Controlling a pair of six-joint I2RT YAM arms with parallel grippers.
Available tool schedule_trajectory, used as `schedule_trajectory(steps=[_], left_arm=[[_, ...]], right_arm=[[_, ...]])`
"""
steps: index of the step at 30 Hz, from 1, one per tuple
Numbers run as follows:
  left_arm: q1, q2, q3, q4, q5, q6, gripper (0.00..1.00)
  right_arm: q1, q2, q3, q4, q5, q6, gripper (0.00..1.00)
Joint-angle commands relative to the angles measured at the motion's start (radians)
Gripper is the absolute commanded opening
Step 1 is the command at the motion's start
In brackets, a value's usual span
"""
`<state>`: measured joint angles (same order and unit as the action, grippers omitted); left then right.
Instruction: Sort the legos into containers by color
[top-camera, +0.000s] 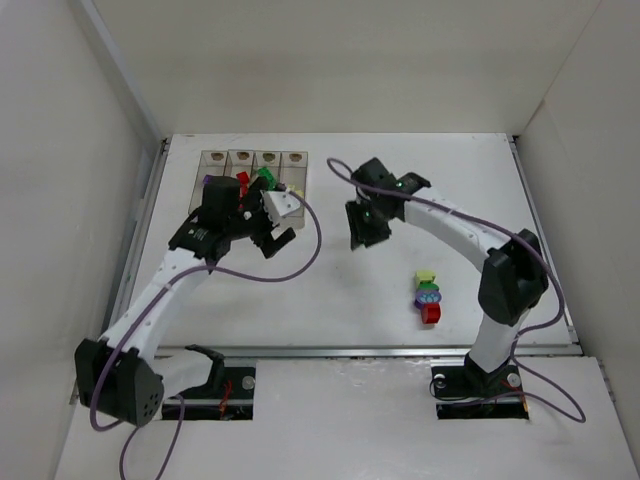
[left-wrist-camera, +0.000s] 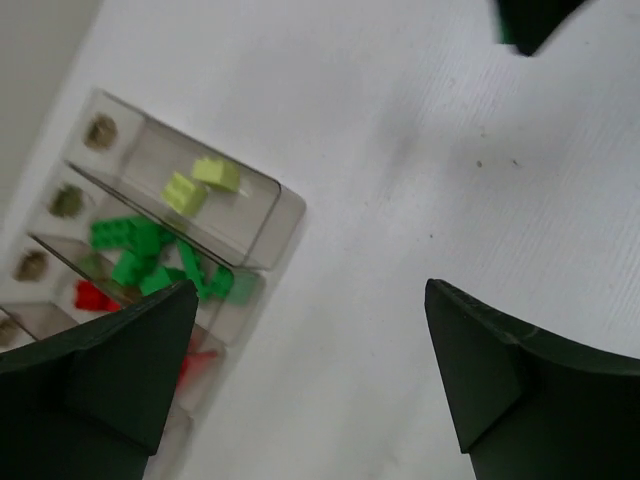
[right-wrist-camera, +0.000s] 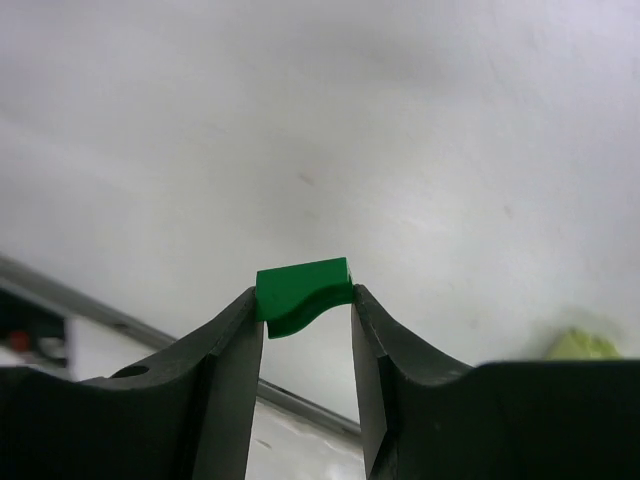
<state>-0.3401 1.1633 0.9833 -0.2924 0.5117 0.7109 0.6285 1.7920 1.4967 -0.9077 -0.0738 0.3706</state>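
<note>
Right gripper (right-wrist-camera: 305, 312) pinches a green brick (right-wrist-camera: 303, 290) at its fingertips; left gripper (left-wrist-camera: 310, 305) gapes wide, apparently above the containers (left-wrist-camera: 272, 222).

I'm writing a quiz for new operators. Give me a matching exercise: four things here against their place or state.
Things: 1 right claw; 2 left claw; 3 pale yellow bricks; 4 loose brick pile.
States: A open, empty; B on the bare table; C in a clear bin; D shut on a green brick.
Pairs: 1-D, 2-A, 3-C, 4-B.
</note>
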Motion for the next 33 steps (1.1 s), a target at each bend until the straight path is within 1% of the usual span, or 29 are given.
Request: schedule_trajectory(steps=[1,2,3,4,5,6,7,8,10,12,15,19,20,21,23,25,29,33], left_arm=[[0.0,-0.174,-0.061,0.06,0.195,0.179,1.0],[0.0,-0.207,-0.086,0.163,0.217,0.179,1.0],[-0.01,-0.262,-0.106,0.217,0.234,0.165,1.0],[-0.01,-0.278,-0.132,0.269,0.247,0.11,1.0],[-0.022,-0.287,-0.132,0.364,0.258,0.073,1.0],[-0.022,-0.287,-0.132,0.401,0.258,0.037,1.0],[-0.033,-0.275,-0.132,0.427,0.258,0.003,1.0],[-0.033,-0.261,-0.1,0.444,0.258,-0.037,1.0],[-0.045,-0.213,-0.068,0.444,0.268,-0.037,1.0],[-0.056,-0.185,-0.045,0.453,0.268,-0.072,1.0],[-0.065,-0.154,-0.023,0.49,0.268,-0.093,0.95],[-0.077,-0.143,-0.012,0.564,0.246,-0.136,0.82],[-0.077,-0.133,-0.003,0.564,0.246,-0.136,0.78],[-0.086,-0.132,-0.003,0.564,0.246,-0.136,0.72],[-0.086,-0.132,0.006,0.576,0.246,-0.149,0.65],[-0.086,-0.132,0.006,0.576,0.246,-0.159,0.58],[-0.086,-0.16,0.006,0.576,0.283,-0.159,0.51],[-0.086,-0.16,0.006,0.527,0.309,-0.146,0.36]], right_arm=[[-0.01,-0.077,0.241,0.026,-0.161,-0.016,0.14],[-0.01,-0.077,0.288,0.026,-0.232,-0.007,0.14],[-0.01,-0.077,0.362,0.061,-0.268,-0.007,0.14],[-0.01,-0.077,0.387,0.078,-0.303,0.008,0.12],[-0.01,-0.077,0.407,0.095,-0.367,0.023,0.11],[-0.01,-0.077,0.428,0.113,-0.395,0.036,0.11],[0.002,-0.077,0.428,0.154,-0.423,0.059,0.11],[0.002,-0.089,0.428,0.176,-0.475,0.071,0.1],[0.014,-0.1,0.418,0.243,-0.518,0.096,0.1],[0.037,-0.111,0.409,0.276,-0.561,0.116,0.09],[0.048,-0.111,0.396,0.285,-0.572,0.116,0.07],[0.057,-0.121,0.372,0.294,-0.626,0.116,0.07],[0.057,-0.121,0.358,0.305,-0.626,0.116,0.07],[0.057,-0.134,0.358,0.315,-0.626,0.116,0.07],[0.057,-0.144,0.341,0.316,-0.626,0.116,0.06],[0.057,-0.155,0.318,0.316,-0.607,0.116,0.06],[0.057,-0.155,0.307,0.306,-0.607,0.106,0.06],[0.057,-0.155,0.307,0.306,-0.607,0.106,0.06]])
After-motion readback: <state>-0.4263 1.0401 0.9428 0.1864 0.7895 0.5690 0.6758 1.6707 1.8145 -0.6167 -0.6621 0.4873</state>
